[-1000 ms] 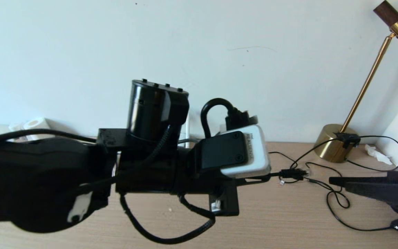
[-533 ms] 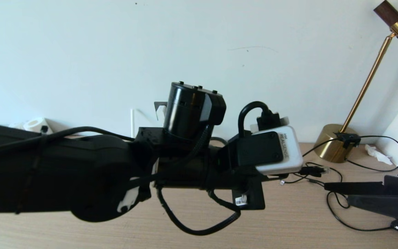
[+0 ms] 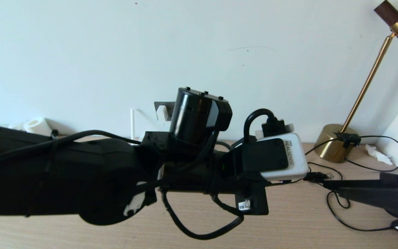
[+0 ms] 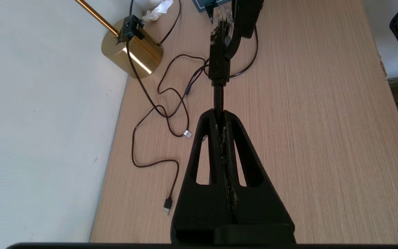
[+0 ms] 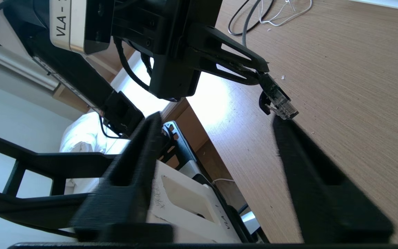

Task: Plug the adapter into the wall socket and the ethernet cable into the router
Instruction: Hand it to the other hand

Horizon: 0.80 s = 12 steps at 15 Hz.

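A home or hotel-style room: a wood-grain desk (image 3: 306, 221) against a plain white wall (image 3: 116, 52), a brass desk lamp (image 3: 337, 141) at two o'clock, toilet-paper rolls (image 3: 36, 125) at nine o'clock, white bedding (image 5: 81, 133) beyond the desk edge.

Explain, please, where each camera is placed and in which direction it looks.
Head view: high on the robot, facing the wall and desk; the left arm fills it.
Left wrist view: behind the left end effector, looking along the desk to the lamp; its fingers clamp the ethernet cable.
Right wrist view: behind the right end effector, looking at the left end effector.
Shared: all three show the ethernet cable's plug.
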Tool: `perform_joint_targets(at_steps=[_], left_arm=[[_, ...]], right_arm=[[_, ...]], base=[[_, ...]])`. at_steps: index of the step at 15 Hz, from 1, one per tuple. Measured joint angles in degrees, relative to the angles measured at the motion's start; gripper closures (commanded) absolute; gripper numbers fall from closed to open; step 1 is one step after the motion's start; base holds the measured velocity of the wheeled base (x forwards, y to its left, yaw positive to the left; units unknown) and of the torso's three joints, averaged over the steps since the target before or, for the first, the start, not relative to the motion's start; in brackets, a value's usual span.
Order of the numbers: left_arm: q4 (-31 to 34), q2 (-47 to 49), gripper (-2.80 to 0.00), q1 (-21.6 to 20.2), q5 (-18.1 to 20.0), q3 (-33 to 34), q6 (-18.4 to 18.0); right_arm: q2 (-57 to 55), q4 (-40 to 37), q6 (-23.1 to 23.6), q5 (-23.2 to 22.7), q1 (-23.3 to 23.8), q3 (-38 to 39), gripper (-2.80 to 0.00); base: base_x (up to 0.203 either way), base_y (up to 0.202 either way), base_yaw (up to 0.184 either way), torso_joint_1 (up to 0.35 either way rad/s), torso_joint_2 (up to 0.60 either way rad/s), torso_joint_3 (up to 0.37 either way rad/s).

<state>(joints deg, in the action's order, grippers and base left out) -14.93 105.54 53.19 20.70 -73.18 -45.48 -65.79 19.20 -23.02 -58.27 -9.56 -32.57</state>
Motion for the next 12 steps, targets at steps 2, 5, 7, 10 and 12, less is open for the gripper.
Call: perform_joint_targets(at_steps=[2, 5, 7, 10, 12], left_arm=[[0.0, -0.1, 0.00, 0.2, 0.0, 0.1, -0.1], [-0.1, -0.3, 0.00, 0.8, -0.8, 0.3, -0.2], [-0.1, -0.5, 0.00, 1.0, -1.6, 0.8, -0.2], [-0.1, -0.9, -2.80, 1.1, -1.6, 1.5, -0.2], [-0.1, -1.1, -2.80, 1.2, -1.7, 1.7, -0.2]], right_arm=[[-0.5, 0.1, 0.0, 0.0, 0.0, 0.0, 0.00], [-1.2, 0.1, -0.1, 0.0, -0.1, -0.1, 0.00], [-1.4, 0.1, -0.1, 0.0, -0.1, 0.0, 0.00], [-1.5, 0.1, -0.1, 0.0, -0.1, 0.3, 0.00], [-1.5, 0.0, 0.0, 0.0, -0.1, 0.5, 0.00]], base=[[0.000, 0.000, 0.000, 0.000, 0.00, 0.000], [0.000, 0.000, 0.000, 0.000, 0.00, 0.000], [0.000, 0.000, 0.000, 0.000, 0.00, 0.000], [0.000, 0.000, 0.000, 0.000, 0.00, 0.000], [0.000, 0.000, 0.000, 0.000, 0.00, 0.000]])
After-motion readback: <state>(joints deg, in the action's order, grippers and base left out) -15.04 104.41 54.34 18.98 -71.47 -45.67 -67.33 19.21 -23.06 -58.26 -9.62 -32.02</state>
